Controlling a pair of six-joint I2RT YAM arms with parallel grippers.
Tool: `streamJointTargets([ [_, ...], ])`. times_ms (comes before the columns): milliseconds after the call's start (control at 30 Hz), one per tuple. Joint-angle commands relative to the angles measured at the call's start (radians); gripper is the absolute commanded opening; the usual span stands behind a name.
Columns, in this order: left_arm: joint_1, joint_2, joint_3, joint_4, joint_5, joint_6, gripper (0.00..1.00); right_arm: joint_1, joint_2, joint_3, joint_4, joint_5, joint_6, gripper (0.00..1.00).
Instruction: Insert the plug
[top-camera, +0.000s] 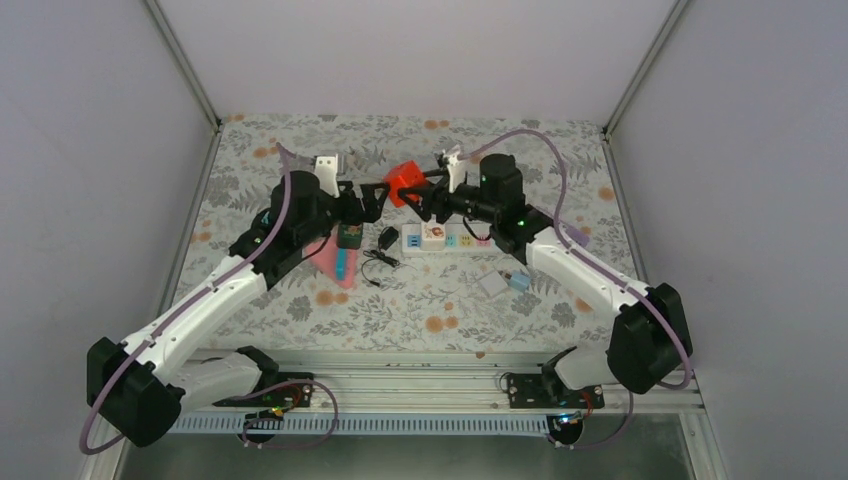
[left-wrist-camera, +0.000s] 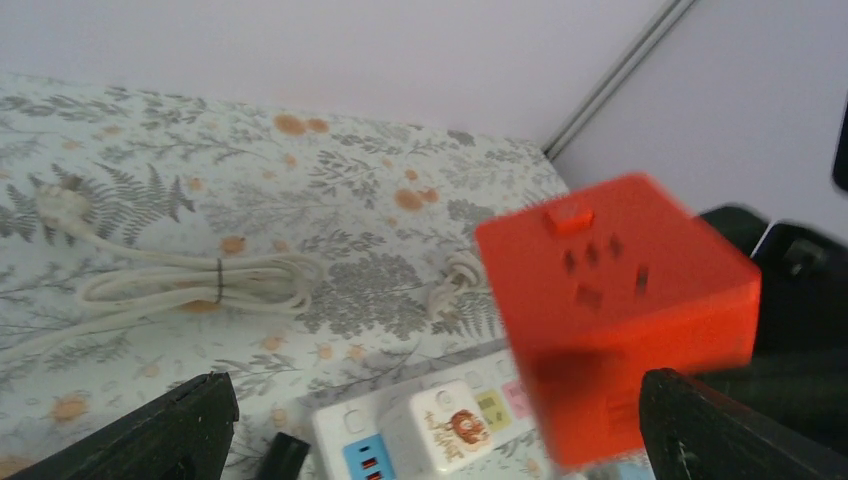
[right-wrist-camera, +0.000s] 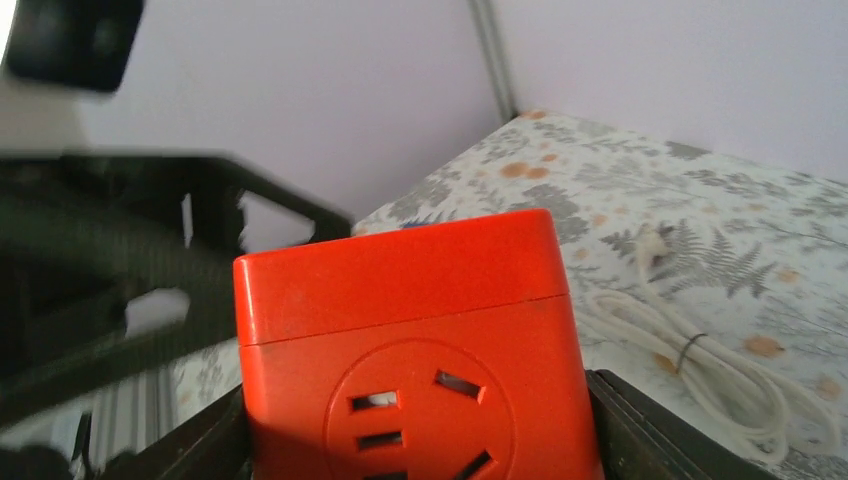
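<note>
- While the top view hides some of the table beneath the arms, it fixes the layout: the right gripper (top-camera: 418, 190) holds the orange socket cube (top-camera: 404, 181) up off the table (top-camera: 450, 310), above the left end of the power strip (top-camera: 445, 238), whose long axis runs left to right; the left gripper (top-camera: 372, 203) faces the cube from the left, just beside it; a black plug (top-camera: 387, 238) on a thin cable lies just left of the strip, under the left gripper.
- From the left wrist, the left jaws stand spread wide with nothing between them; the cube (left-wrist-camera: 610, 300) hangs ahead and right of the gap, blurred, a slotted face turned this way; the white plug (left-wrist-camera: 58, 205) lies flat on the far part of the table, well apart from the jaws, its coiled white cord (left-wrist-camera: 200, 285) trailing towards the cube.
- From the right wrist, the right jaws pinch the cube (right-wrist-camera: 410, 320) by two opposite sides, a round socket face towards the camera; the white plug (right-wrist-camera: 650, 245) lies beyond on the far side, touching neither gripper.
- Which plug the task means I cannot tell; either way the free left gripper seems the one to fetch it, the black one below it being nearer, the white one farther off.
</note>
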Motion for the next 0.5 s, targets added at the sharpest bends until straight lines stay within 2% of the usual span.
streamJointTargets([
  [0, 0.024, -0.021, 0.07, 0.049, 0.085, -0.093, 1.0, 0.027, -0.051, -0.06, 0.115, -0.081, -0.161, 0.66],
  [167, 0.111, -0.07, 0.022, 0.084, 0.231, -0.11, 1.0, 0.026, -0.085, -0.071, 0.197, -0.172, -0.181, 0.67],
  [333, 0.122, -0.173, -0.087, 0.287, 0.381, -0.004, 1.0, 0.02, -0.067, 0.013, 0.183, -0.312, -0.094, 0.67],
  [467, 0.122, -0.205, -0.107, 0.407, 0.528, 0.054, 1.0, 0.005, -0.075, 0.07, 0.19, -0.43, -0.014, 0.68],
])
